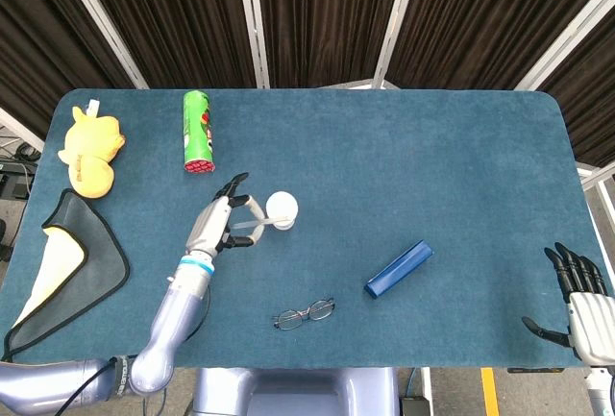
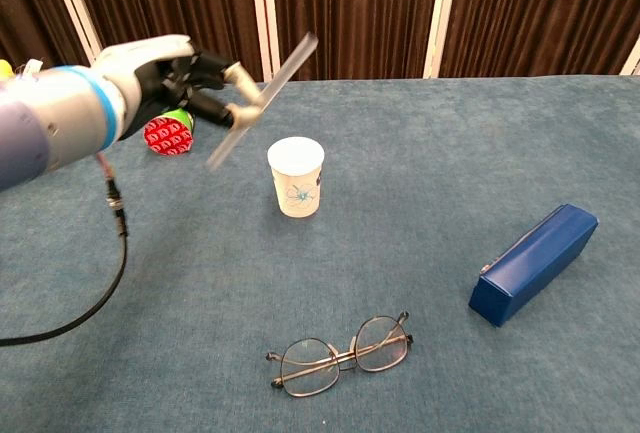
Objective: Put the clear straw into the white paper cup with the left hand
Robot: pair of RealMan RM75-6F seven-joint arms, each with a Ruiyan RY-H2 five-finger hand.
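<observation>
A white paper cup (image 2: 297,176) with a small blue print stands upright near the middle of the blue table; from above its round rim (image 1: 282,208) shows. My left hand (image 2: 170,78) is raised above the table, left of the cup, and pinches a clear straw (image 2: 265,99) that slants up to the right, its lower end left of the cup's rim. In the head view this hand (image 1: 223,225) sits just left of the cup, with the straw (image 1: 247,227) faint beside it. My right hand (image 1: 577,298) is held open in the air at the table's near right corner.
A green can (image 1: 197,131) lies at the back left, a yellow plush toy (image 1: 90,150) and a grey cloth (image 1: 69,267) further left. Glasses (image 2: 340,355) lie near the front edge, and a blue case (image 2: 533,261) lies to the right of the cup.
</observation>
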